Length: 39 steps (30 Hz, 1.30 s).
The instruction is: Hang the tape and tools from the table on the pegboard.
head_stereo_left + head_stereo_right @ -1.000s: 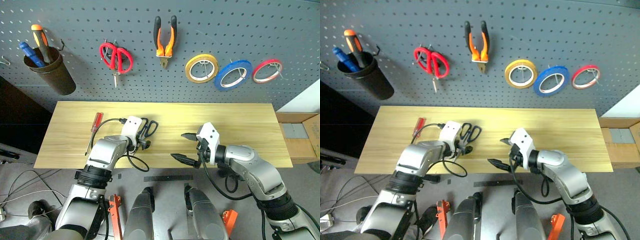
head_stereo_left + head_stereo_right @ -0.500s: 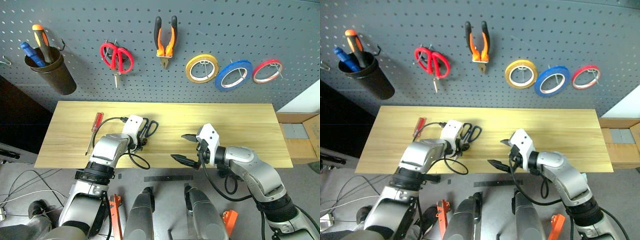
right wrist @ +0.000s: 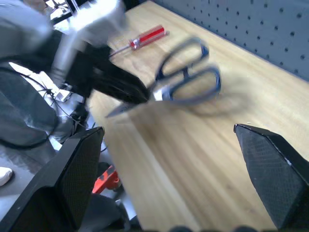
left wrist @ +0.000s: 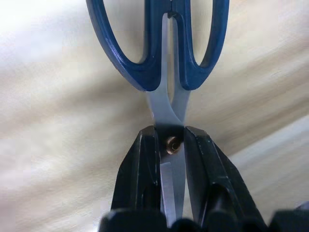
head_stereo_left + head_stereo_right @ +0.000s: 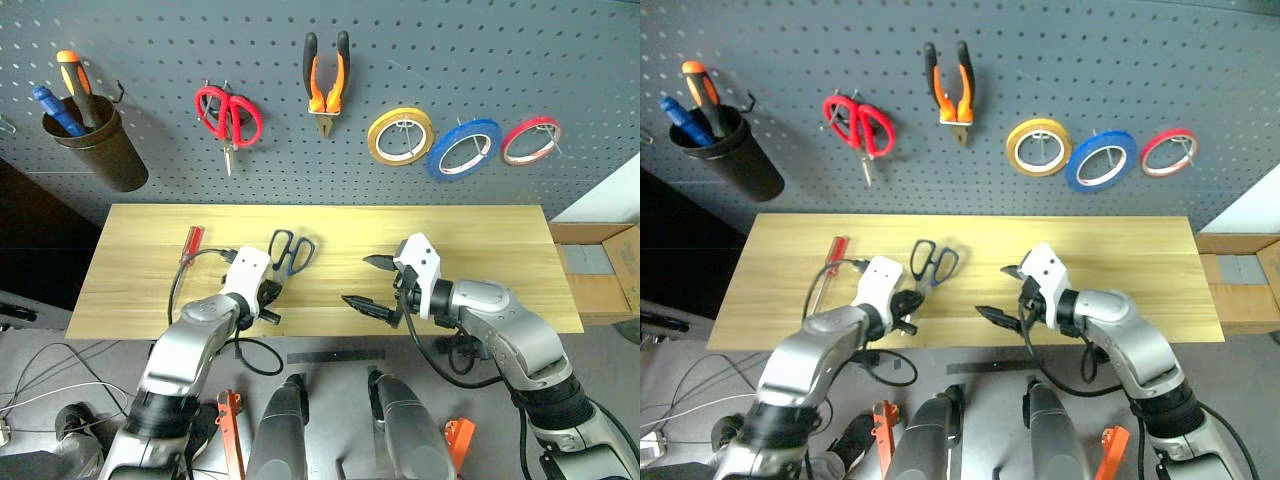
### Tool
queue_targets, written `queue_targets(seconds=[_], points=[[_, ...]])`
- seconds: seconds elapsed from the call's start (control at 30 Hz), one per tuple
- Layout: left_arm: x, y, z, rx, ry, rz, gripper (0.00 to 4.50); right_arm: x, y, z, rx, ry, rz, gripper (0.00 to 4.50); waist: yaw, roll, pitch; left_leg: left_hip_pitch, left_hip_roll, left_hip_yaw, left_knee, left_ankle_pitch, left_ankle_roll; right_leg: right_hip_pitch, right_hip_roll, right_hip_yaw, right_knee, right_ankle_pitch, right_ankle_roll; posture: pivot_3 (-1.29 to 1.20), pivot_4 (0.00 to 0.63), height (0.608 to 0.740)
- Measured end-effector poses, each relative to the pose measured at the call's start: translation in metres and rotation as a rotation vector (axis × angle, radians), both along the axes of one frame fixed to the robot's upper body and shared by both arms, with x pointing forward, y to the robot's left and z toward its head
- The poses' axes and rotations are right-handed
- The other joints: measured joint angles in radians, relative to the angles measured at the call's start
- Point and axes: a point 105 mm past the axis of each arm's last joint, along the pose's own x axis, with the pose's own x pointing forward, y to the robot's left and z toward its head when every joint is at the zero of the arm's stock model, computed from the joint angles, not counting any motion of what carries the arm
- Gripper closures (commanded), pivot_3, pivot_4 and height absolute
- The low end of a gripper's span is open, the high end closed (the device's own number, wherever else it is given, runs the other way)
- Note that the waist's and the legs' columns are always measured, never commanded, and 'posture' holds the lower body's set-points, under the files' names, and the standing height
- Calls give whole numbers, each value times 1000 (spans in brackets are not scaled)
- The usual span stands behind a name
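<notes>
My left gripper (image 4: 171,145) is shut on the dark blue-handled scissors (image 5: 290,250), clamping the blades at the pivot screw. They hang a little above the table (image 5: 480,240), with the handle loops (image 4: 159,43) pointing toward the pegboard (image 5: 500,50). My right gripper (image 5: 362,282) stands open over the table's middle, to the right of the scissors, with nothing between its fingers. The red-handled screwdriver (image 5: 190,243) lies on the table's left part. The orange-and-black pliers (image 5: 327,75) and the blue tape (image 5: 463,148) hang on the pegboard.
Red scissors (image 5: 228,112), a yellow tape roll (image 5: 400,136) and a red tape roll (image 5: 530,140) also hang on the board. A dark cup (image 5: 95,150) holding screwdrivers hangs at the far left. A cardboard box (image 5: 600,275) sits past the table's right end.
My left gripper has shut on the blue-handled scissors, lifted them off the table and drawn back toward me. The right gripper has stayed in place, open.
</notes>
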Motion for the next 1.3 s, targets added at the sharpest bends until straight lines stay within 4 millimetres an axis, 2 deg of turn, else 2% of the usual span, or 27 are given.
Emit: queue_targets(seconds=[0.1,0.13,0.23,0.3,0.37,0.5,0.57,0.63,0.83,1.13,1.3], points=[[-12,-1,46,-143,-233,-25,4072,3,2,5,3,-15,17,0,11,0,0,0,-1,1,1,0,0,1,0,0,-2,0,1,10,339,740],[-14,0,55,-162,-272,-25,4072,3,2,7,5,-20,19,0,12,0,0,0,-2,1,1,0,0,2,0,0,-3,0,1,12,338,740],[-21,11,68,-155,-338,2,4072,4,2,8,8,-24,28,0,10,0,0,0,-3,1,1,0,0,2,1,0,-3,-1,4,12,336,740],[-25,12,75,-125,-365,-4,4072,4,1,10,25,-20,33,0,11,0,0,0,-3,0,1,0,0,2,1,0,-3,-1,3,16,335,740],[-28,13,91,-90,-427,-4,4072,4,5,23,131,-15,48,0,10,0,0,0,-3,0,1,0,0,2,2,0,-3,-1,3,16,335,740],[-29,18,114,-47,-524,17,4072,9,8,74,344,-80,59,0,6,0,0,0,-3,1,1,0,0,2,3,0,-3,-1,3,15,338,740],[-29,23,118,-31,-544,34,4072,10,6,94,382,-130,57,0,6,0,0,0,-3,1,1,0,0,2,3,0,-3,-1,3,14,336,740],[-28,32,122,-8,-561,58,4072,9,8,105,388,-162,65,0,7,0,0,0,-3,0,0,0,0,2,3,-1,-3,0,1,15,334,740],[-16,40,129,-40,-579,92,4072,9,13,109,376,-171,71,0,10,-1,-1,-1,-3,-1,0,0,0,1,2,-2,-2,0,1,14,316,740],[3,46,111,-81,-498,118,4072,9,15,111,373,-179,71,0,7,-1,-1,-1,-3,-1,0,0,0,1,2,-2,-1,1,0,-4,305,740],[7,42,110,-97,-489,92,4072,11,14,111,374,-180,56,0,7,-1,-1,-1,-3,-1,1,0,0,1,2,-2,-1,1,0,-10,301,740]])
